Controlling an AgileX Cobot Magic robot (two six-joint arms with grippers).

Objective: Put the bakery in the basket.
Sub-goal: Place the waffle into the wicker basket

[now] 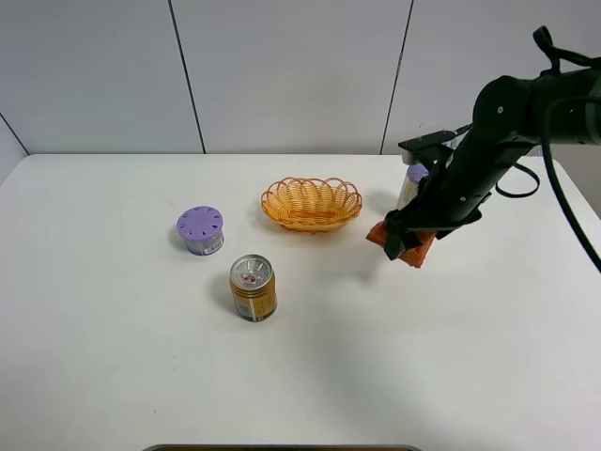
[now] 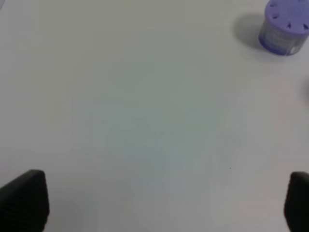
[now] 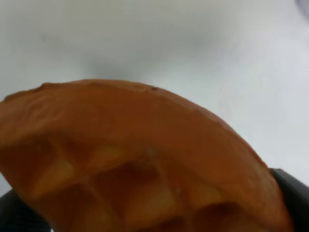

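The bakery, an orange-brown waffle wedge [image 1: 416,250], is in my right gripper [image 1: 402,240], just above the table to the right of the basket. It fills the right wrist view [image 3: 135,164], with a dark fingertip [image 3: 297,195] at each lower corner. The basket [image 1: 312,203], oval, woven of orange-yellow strands, stands empty at the back middle of the table. My left gripper [image 2: 159,203] is open over bare table, and its dark fingertips [image 2: 26,198] show at the lower corners of the left wrist view. It is out of the exterior high view.
A purple-lidded round tub [image 1: 200,230] stands left of the basket and shows in the left wrist view [image 2: 285,26]. A gold drink can [image 1: 253,287] stands in front of them. A small jar [image 1: 411,185] stands behind my right arm. The table [image 1: 113,357] is white.
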